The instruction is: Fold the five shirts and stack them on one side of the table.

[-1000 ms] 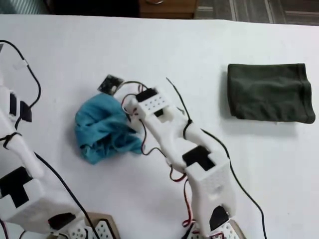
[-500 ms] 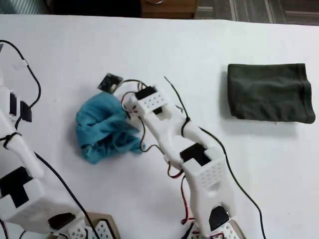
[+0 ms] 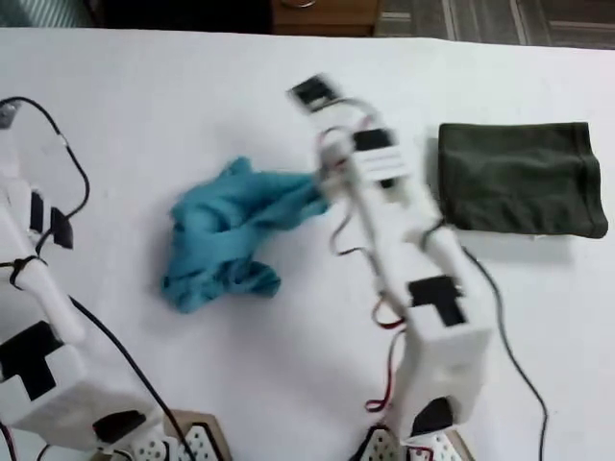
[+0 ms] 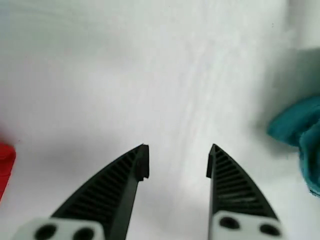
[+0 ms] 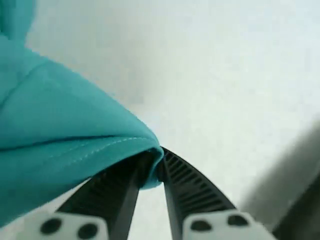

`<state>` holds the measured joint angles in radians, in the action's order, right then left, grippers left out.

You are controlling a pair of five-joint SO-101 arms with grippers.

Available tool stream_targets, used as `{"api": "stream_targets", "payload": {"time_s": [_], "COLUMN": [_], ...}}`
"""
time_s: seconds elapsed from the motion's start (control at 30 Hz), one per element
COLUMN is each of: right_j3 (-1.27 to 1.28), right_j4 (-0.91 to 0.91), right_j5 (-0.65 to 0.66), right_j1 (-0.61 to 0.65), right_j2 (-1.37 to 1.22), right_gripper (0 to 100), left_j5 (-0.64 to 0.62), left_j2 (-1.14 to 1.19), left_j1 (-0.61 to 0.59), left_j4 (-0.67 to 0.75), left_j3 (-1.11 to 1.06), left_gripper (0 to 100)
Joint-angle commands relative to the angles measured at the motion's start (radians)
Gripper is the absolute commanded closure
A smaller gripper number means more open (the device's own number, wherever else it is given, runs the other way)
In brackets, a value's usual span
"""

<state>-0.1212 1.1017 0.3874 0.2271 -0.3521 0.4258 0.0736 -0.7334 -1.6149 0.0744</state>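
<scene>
Beside the folded dark green shirt [image 3: 519, 178], a crumpled teal shirt [image 3: 226, 240] lies on the white worktop [image 3: 144, 106], one corner stretched toward it, clamped in the right pincer [image 5: 156, 162]. Farther off, the left pincer [image 4: 178, 150] gapes open over the worktop.

Room on table [image 3: 144, 106] beyond teal shirt [image 3: 226, 235] and folded shirt [image 3: 519, 178]

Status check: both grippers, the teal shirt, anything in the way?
Right gripper shut on teal shirt edge. Left gripper open, empty. Green shirt folded, apart from the teal one.
</scene>
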Motion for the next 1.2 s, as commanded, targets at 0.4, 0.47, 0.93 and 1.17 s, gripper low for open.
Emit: {"api": "stream_targets", "payload": {"time_s": [0.4, 0.47, 0.93, 1.17], "right_j3": [-0.015, 0.02, 0.089, 0.084], "right_j4": [0.134, 0.13, 0.094, 0.094], "right_j5": [0.178, 0.178, 0.178, 0.18], "right_j1": [-0.423, -0.424, -0.429, -0.424], "right_j2": [0.309, 0.312, 0.32, 0.32], "right_gripper": [97.8, 97.8, 97.8, 97.8], "left_j5": [-0.002, -0.002, -0.041, -0.244], "left_j2": [-0.055, -0.055, -0.052, -0.031], "left_j1": [0.457, 0.534, 0.789, 0.815], "left_j4": [0.031, 0.008, 0.106, 0.163], "left_j3": [-0.082, -0.082, -0.082, -0.091], "left_gripper": [79, 79, 79, 79]}}
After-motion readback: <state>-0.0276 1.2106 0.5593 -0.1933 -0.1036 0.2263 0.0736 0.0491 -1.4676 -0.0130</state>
